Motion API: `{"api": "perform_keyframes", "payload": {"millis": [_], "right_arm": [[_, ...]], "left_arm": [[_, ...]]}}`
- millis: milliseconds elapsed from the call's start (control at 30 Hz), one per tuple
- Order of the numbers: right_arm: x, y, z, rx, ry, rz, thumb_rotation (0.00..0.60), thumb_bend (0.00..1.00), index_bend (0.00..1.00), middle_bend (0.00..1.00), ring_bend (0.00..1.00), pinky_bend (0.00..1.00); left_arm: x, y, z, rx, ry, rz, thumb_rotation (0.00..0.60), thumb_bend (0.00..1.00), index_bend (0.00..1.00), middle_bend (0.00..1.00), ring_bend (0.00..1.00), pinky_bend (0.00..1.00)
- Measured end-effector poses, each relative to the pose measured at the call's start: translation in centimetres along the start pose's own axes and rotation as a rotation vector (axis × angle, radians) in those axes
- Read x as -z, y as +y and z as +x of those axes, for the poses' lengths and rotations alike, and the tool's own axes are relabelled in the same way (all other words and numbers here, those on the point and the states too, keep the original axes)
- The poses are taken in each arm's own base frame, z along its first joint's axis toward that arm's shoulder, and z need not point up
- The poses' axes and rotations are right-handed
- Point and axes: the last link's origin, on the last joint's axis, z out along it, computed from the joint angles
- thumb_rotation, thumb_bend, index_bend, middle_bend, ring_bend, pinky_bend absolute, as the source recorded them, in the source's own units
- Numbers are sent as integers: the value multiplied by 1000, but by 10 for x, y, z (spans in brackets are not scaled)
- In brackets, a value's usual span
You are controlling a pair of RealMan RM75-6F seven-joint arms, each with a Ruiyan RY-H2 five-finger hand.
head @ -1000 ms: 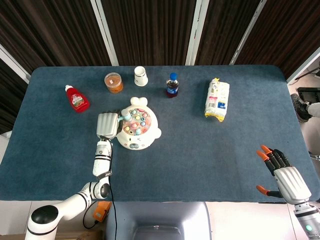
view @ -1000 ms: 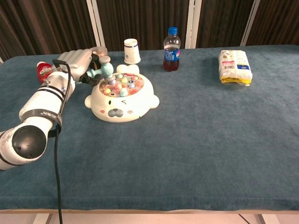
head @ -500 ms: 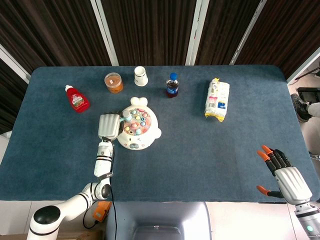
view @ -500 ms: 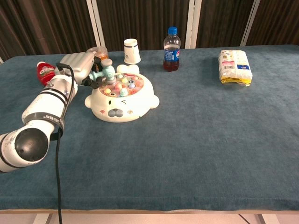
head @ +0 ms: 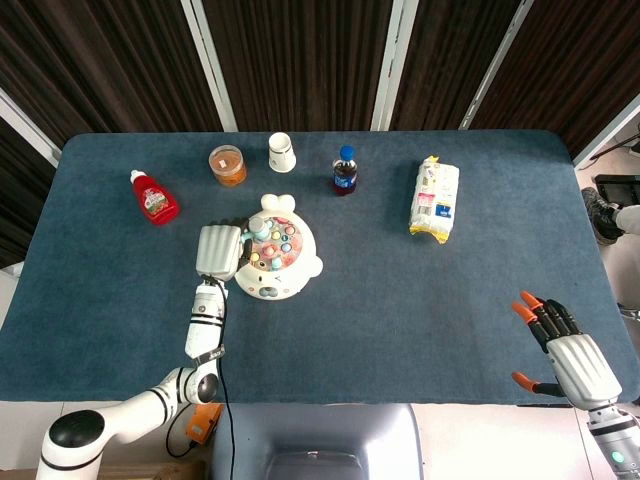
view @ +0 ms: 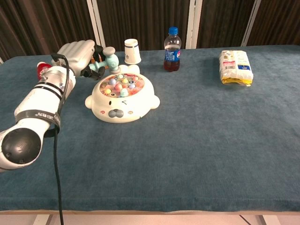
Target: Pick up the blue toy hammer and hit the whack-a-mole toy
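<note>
The whack-a-mole toy [head: 275, 262] [view: 123, 98] is a white animal-shaped base with several coloured pegs, left of the table's middle. My left hand [head: 217, 251] [view: 78, 55] grips the handle of the blue toy hammer [view: 106, 59] [head: 257, 228]. The hammer's head hangs lifted above the toy's back left pegs, not touching them. My right hand [head: 563, 346] shows only in the head view, at the near right table edge, fingers spread and holding nothing.
Along the back stand a red ketchup bottle [head: 153, 196], an orange-filled cup [head: 228, 165], a white paper cup [view: 132, 51] and a cola bottle [view: 172, 49]. A yellow-white snack pack [view: 236, 67] lies at the back right.
My left hand lifted the hammer up and back off the toy. The right hand stayed put.
</note>
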Motion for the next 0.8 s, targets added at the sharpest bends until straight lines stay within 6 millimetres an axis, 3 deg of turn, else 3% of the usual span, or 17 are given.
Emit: {"api": "perform_keyframes", "payload": {"millis": [100,333,800], "right_arm": [[0,-2,-1,2,-4,6,600,253,0,0,0,0],[0,-4,-3,11,-8,12,600,254,0,0,0,0],[2,-2,-1,7,13,-10,600,253,0,0,0,0]], "left_arm": [[18,-9,2,-6,10,-19,600,763,759,1000,873,1000],[66,-53,-12,-34,-40,-2,600,752,758,1000,853,1000],[85,-78,-42,-84,-88,18,600,715,751,999,835,1000]]}}
